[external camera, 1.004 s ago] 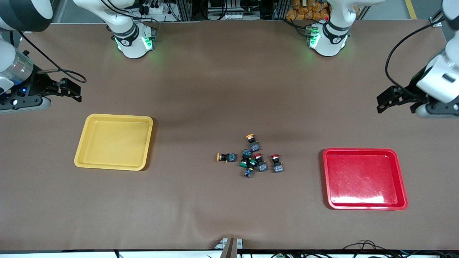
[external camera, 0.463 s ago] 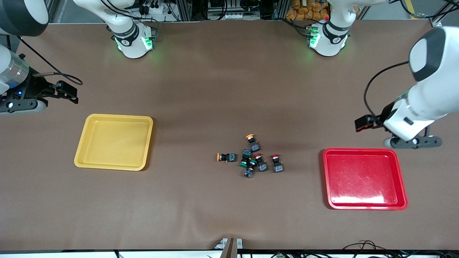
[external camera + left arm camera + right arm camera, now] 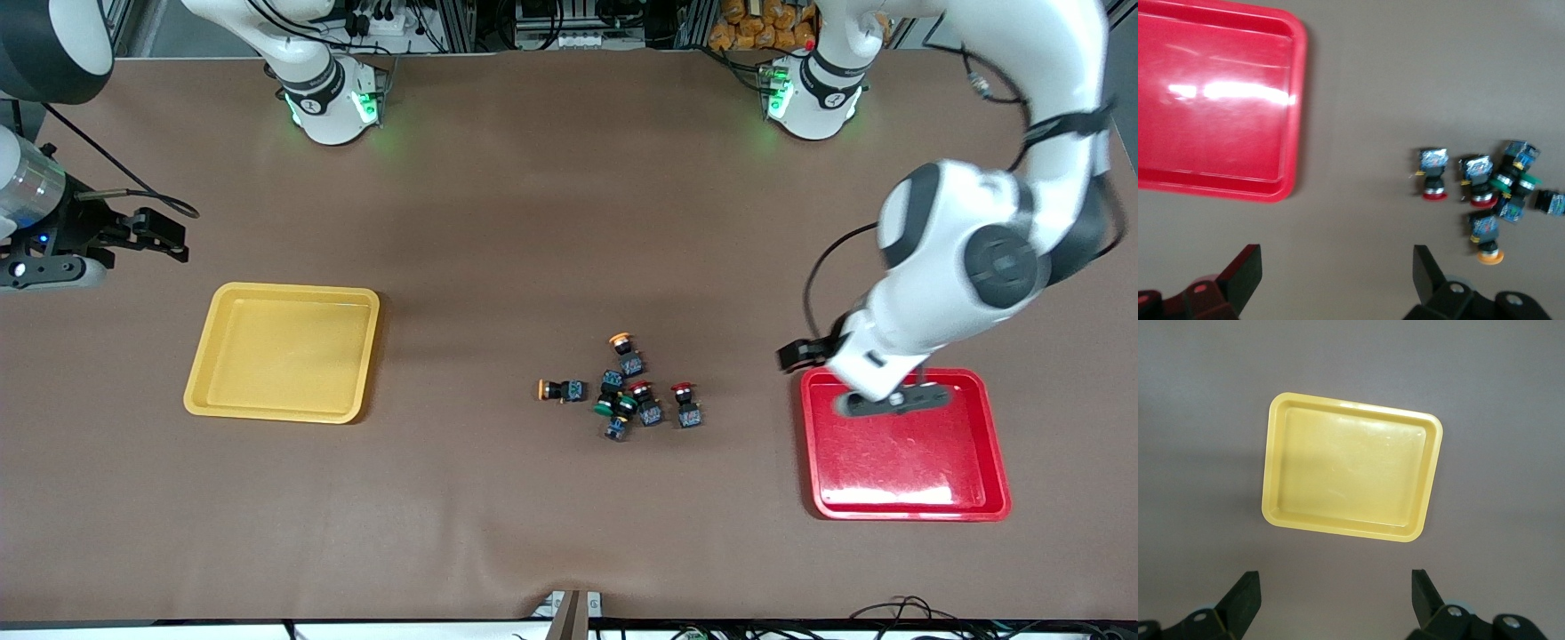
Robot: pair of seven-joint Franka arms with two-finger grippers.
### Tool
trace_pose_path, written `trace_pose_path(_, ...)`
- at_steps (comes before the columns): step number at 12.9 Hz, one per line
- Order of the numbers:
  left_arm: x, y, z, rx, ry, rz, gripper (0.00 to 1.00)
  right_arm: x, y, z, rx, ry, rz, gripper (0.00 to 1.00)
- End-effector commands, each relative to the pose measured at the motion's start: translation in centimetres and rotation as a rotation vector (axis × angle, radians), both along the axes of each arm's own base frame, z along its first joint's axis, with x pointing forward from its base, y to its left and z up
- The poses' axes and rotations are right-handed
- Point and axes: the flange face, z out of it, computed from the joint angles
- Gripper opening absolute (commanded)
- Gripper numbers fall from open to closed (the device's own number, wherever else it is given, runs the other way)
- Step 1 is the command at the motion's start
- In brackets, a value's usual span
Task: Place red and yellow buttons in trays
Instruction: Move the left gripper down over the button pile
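- Hovering: left gripper, jaws wide and empty, over red tray corner, frame right.
- Right gripper wide open, empty, upper left, beside yellow tray.
- Buttons clustered mid-frame.

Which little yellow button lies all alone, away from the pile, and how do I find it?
Look between the shallow yellow plastic tray and the glossy red plastic tray, where small black push-button switches cluster mid-table. On the cluster's yellow-tray side lies one orange-yellow-capped button. It touches no neighbour and lies on its side, cap toward the yellow tray.
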Motion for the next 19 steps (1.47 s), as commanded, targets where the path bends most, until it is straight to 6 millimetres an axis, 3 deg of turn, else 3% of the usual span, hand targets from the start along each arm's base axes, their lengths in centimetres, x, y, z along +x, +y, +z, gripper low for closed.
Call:
trace_pose_path(1, 1.3, -4.2, -4.8, -0.011, -0.011, 0.051, 1.00, 0.2, -0.2, 0.6, -0.006, -0.010, -0.005, 1.00)
trace_pose_path(4, 2.3, -8.5, -10.2, -0.029, -0.037, 0.141, 1.00, 0.5, -0.3, 0.0, -0.006, -0.003, -0.006, 1.00)
trace_pose_path(9, 2.1, -11.0, -17.2, -0.048, -0.071, 0.127, 1.00, 0.5, -0.3, -0.2, -0.007, 0.007, -0.022, 1.00)
trace_pose_path(13, 1.5, -11.4, -20.4, -0.004, -0.074, 0.081, 1.00, 0.5, -0.8, -0.2, -0.007, 0.006, -0.032, 1.00)
trace_pose_path(19, 0.9, -11.7, -22.8, 0.036, -0.065, 0.044, 1.00, 1.2, -0.1, -1.7, -0.010, 0.026, -0.078, 1.00)
